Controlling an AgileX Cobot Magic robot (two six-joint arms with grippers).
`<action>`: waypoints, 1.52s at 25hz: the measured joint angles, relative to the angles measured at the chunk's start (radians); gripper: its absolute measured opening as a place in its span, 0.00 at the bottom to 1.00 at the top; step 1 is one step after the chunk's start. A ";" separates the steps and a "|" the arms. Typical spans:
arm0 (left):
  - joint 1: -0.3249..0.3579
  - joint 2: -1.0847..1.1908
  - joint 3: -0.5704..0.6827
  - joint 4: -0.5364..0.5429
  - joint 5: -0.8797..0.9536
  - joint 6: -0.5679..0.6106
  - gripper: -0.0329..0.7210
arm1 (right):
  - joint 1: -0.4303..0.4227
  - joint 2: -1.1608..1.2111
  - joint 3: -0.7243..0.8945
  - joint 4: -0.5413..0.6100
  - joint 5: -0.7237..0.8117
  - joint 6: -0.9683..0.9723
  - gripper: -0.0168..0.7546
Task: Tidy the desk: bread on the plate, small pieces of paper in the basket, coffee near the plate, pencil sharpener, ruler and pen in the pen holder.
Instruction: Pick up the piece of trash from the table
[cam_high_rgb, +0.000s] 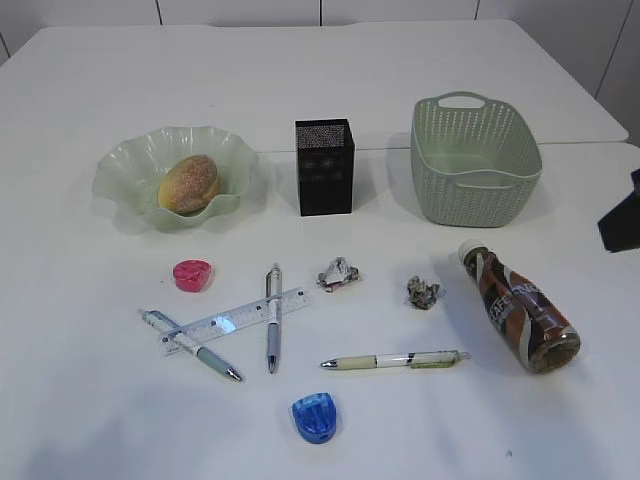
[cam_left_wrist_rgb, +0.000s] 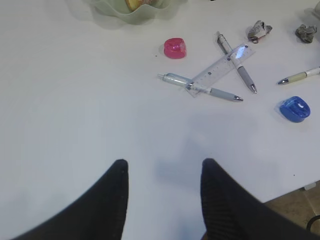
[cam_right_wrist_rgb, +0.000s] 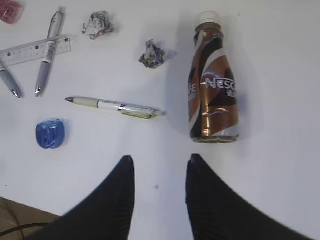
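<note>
Bread (cam_high_rgb: 189, 183) already sat in the plate (cam_high_rgb: 130, 160); coffee (cam_right_wrist_rgb: 214, 80) lay toppled on the table (cam_high_rgb: 100, 400), far off. Both pincers, left (cam_left_wrist_rgb: 164, 167) and right (cam_right_wrist_rgb: 160, 162), hung apart, empty; picking up the crumpled paper looked next.

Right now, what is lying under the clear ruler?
Two pens: the ruler lies across one pen near its left end and another pen near its right. Nothing else shows through it.

The bread (cam_high_rgb: 188, 183) is sitting in the plate (cam_high_rgb: 130, 165), the coffee (cam_high_rgb: 520, 307) is lying on the desk (cam_high_rgb: 90, 400), and the ruler (cam_high_rgb: 235, 321) is lying across two pens
</note>
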 joint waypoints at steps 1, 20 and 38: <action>0.000 0.000 0.000 0.000 0.000 0.000 0.48 | 0.000 0.016 -0.007 0.016 0.000 -0.012 0.40; 0.000 0.000 0.000 0.000 0.000 0.000 0.48 | 0.216 0.402 -0.302 -0.081 0.068 0.011 0.58; 0.000 0.000 0.002 0.000 0.000 0.000 0.48 | 0.295 0.764 -0.548 -0.249 0.152 0.077 0.58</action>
